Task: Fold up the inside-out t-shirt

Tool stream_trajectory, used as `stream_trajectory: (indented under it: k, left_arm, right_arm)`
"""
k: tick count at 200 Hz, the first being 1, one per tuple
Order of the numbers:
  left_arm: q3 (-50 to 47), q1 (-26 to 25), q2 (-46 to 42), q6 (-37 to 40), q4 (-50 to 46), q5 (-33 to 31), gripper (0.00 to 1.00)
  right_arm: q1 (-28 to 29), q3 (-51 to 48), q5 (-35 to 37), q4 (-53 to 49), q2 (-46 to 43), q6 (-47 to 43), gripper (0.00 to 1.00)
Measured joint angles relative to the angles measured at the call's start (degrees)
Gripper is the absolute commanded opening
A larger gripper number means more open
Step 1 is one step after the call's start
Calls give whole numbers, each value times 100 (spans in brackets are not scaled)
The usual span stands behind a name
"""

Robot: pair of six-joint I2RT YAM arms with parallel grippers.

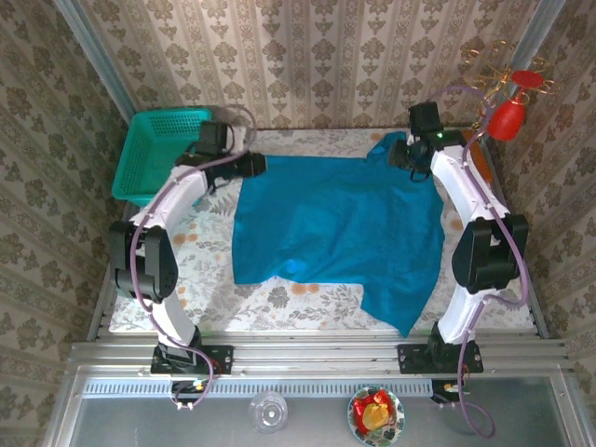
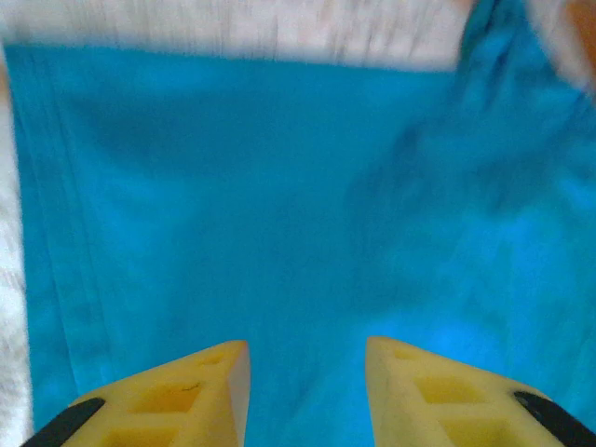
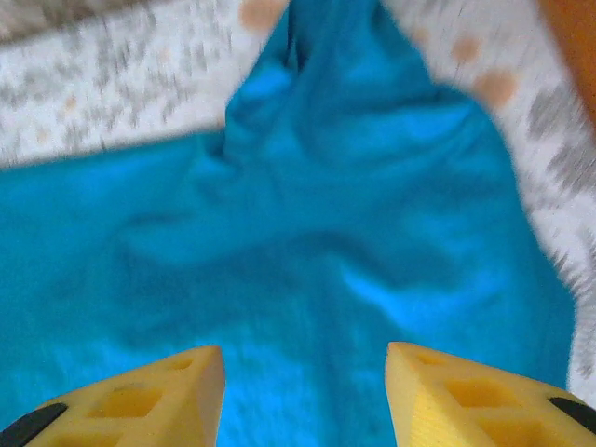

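The inside-out t-shirt lies spread flat on the flowered table, teal-blue, with one sleeve bunched at the far right and a corner trailing toward the near edge. My left gripper sits at the shirt's far left corner. In the left wrist view it is open above smooth cloth, nothing between its yellow fingers. My right gripper hovers over the bunched far right sleeve. In the right wrist view it is open over rumpled cloth, holding nothing.
A teal mesh basket stands at the far left, close behind the left arm. A red ornament on a wire stand rises at the far right. A glass and a bowl sit on the front ledge.
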Motion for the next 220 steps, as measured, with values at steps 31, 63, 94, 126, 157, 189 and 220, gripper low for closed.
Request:
stream_trajectory:
  k: [31,63,94,126,157,189,220]
  left_arm:
    - [-1405,-332,-957,37,-448,-518,38]
    - [-2389,-376,-2291,-173,-841,-975,40]
    - [-3145,-455,-2889,-525,-1034,-1088,40]
    - [-3679,-697,-2898,-776,-1165,-1088,43]
    - [-3812,-708,-2594,-850,-1163,-1108,46]
    - [-3812,-708,-2299,-846,-1058,-1123,45]
    - [-3812,-708,-2046,-837,-1010,-1123,43]
  right_arm:
    - [0,-1665,-527,17,-859,282,52]
    - [0,-3176,-907,-9,-2076,533,53]
    - [2,-4054,-1071,-55,-2905,706,53]
    - [0,-4426,-1185,-68,-3204,833,54]
    - [0,-4763,-1215,-61,-3351,1047,55]
    - [0,-5139,-1287,-59,-3576,1261,56]
    - [0,-5206,-1342,-61,-3711,1373,56]
